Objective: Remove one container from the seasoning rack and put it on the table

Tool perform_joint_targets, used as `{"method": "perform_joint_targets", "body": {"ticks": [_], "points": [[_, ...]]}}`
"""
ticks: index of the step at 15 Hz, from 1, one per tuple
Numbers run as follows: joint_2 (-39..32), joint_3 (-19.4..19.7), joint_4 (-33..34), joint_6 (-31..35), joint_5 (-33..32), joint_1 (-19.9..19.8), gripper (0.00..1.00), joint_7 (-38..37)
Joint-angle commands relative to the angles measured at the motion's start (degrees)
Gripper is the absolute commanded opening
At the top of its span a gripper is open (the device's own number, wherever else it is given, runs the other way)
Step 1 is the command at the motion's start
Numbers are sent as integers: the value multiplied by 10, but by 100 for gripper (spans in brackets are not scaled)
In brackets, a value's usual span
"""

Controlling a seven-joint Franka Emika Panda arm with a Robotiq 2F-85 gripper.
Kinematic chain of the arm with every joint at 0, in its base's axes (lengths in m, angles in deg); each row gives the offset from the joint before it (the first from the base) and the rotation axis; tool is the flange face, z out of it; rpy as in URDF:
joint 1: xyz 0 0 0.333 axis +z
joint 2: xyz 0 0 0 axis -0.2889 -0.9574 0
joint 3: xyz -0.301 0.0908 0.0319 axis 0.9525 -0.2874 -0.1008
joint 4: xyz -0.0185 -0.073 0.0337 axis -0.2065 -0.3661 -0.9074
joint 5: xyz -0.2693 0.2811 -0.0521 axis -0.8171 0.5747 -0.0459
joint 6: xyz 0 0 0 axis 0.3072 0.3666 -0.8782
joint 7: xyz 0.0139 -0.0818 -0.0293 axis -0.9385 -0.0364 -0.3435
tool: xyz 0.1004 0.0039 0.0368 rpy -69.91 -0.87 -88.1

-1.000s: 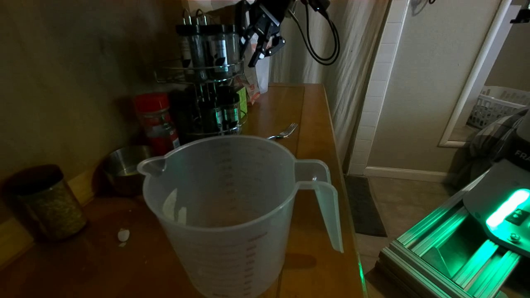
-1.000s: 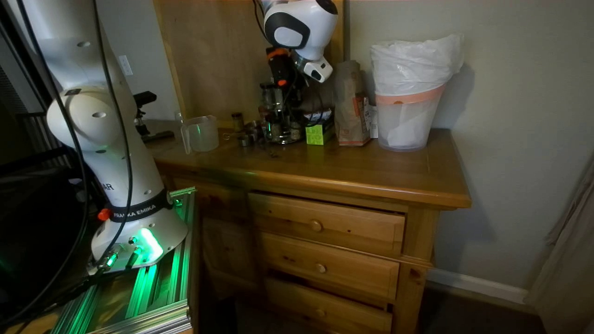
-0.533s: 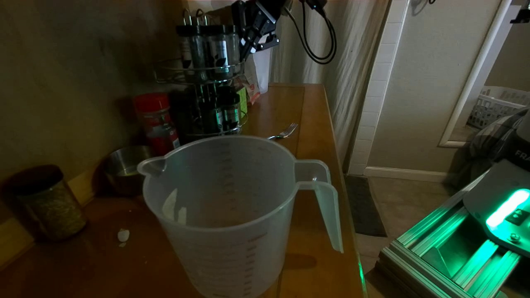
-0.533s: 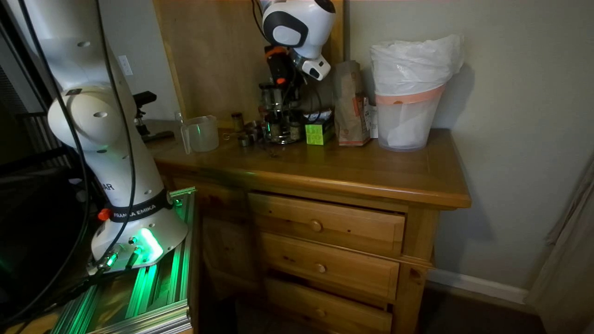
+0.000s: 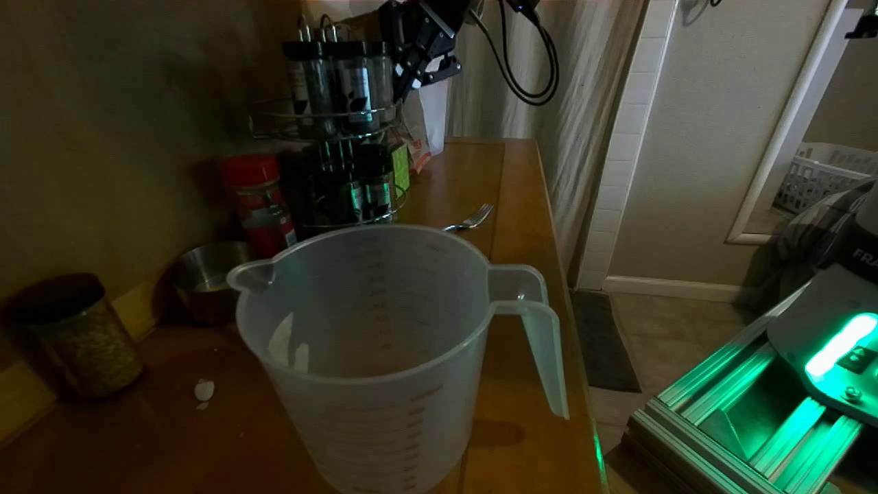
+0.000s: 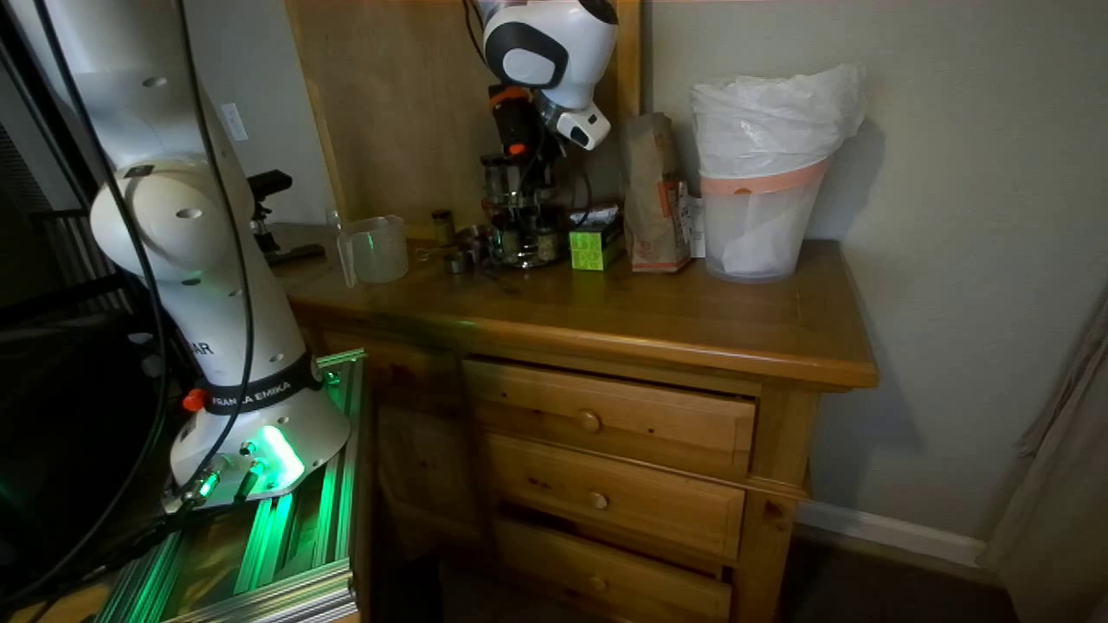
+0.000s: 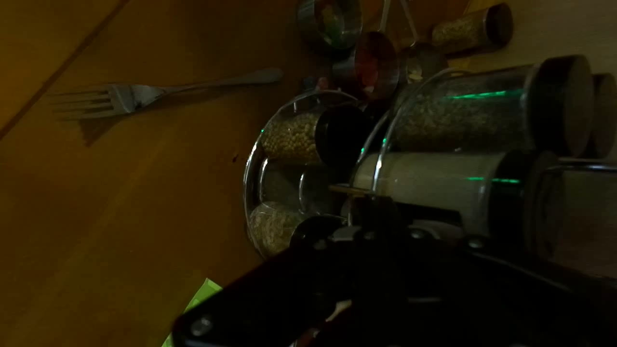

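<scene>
The seasoning rack (image 5: 274,134) is a two-tier wire carousel of glass jars with black lids; it also shows in an exterior view (image 6: 524,263) and the wrist view (image 7: 247,180). A container with pale contents (image 7: 434,180) stands in its upper tier, right by my fingertips. My gripper (image 7: 371,202) has its fingers together against the upper tier, with nothing seen between them. In an exterior view my gripper (image 5: 407,92) is beside the upper jars, on the side away from the wall. The table (image 5: 480,178) is brown wood. The fingertips' exact contact is too dark to tell.
A large measuring jug (image 5: 384,412) stands in front of the rack. A fork (image 7: 144,94) lies beside the rack. A red-lidded jar (image 5: 257,199), metal cup (image 5: 209,281) and dark-lidded jar (image 5: 82,343) line the wall. A green box (image 6: 589,251) and paper bag (image 6: 653,208) stand beyond.
My gripper has moved towards the rack and the wall, and its fingertips look closer together. Over the last half second the rack and its jars have shifted slightly towards the wall.
</scene>
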Motion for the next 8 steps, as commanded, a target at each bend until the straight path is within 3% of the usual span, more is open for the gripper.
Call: {"method": "perform_joint_targets", "body": {"ticks": [1,3,4,8], "points": [[37,-10,-46,48,17,13,1,-28],[63,-13,-70,90,15,15,1,-47],[75,-15,-80,100,10,17,29,-62],[117,-30,-121,104,-6,30,50,-117]]}}
